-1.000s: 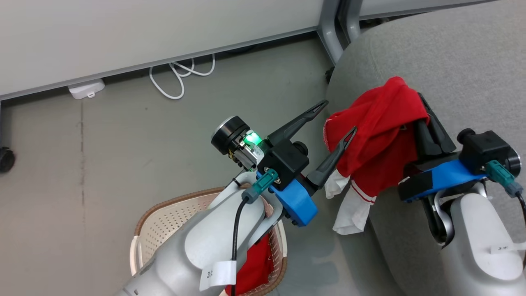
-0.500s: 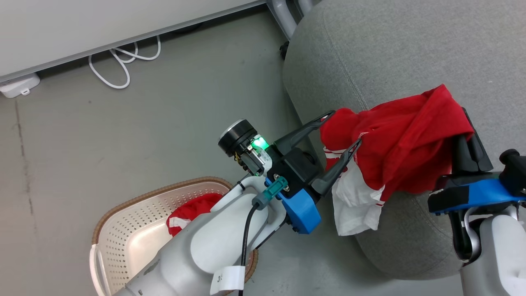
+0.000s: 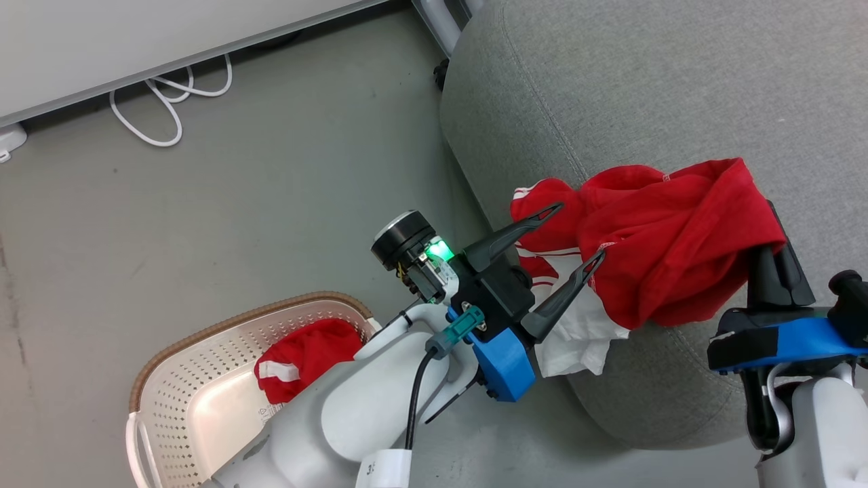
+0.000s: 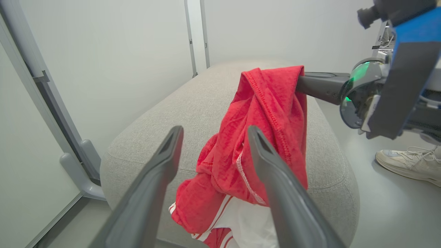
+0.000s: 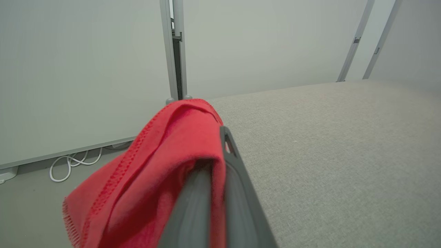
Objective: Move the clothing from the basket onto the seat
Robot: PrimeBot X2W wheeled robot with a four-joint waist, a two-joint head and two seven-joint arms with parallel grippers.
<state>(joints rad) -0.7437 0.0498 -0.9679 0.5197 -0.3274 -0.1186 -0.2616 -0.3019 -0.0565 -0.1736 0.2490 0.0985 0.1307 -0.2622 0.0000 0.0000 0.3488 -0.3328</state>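
Seat (image 3: 644, 88) on grey floor (image 3: 285, 203); white wall panels (image 3: 102, 47).

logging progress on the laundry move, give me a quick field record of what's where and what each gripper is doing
held item: bright red fabric garment with white trim, pinched at its top, lower end draped over the seat's edge
right gripper: shut on that garment
left gripper: open, near the garment's hanging end, gripping nothing
seat: large light grey upholstered seat
basket: cream perforated plastic basket with brown rim, on the floor
inside basket: one red garment
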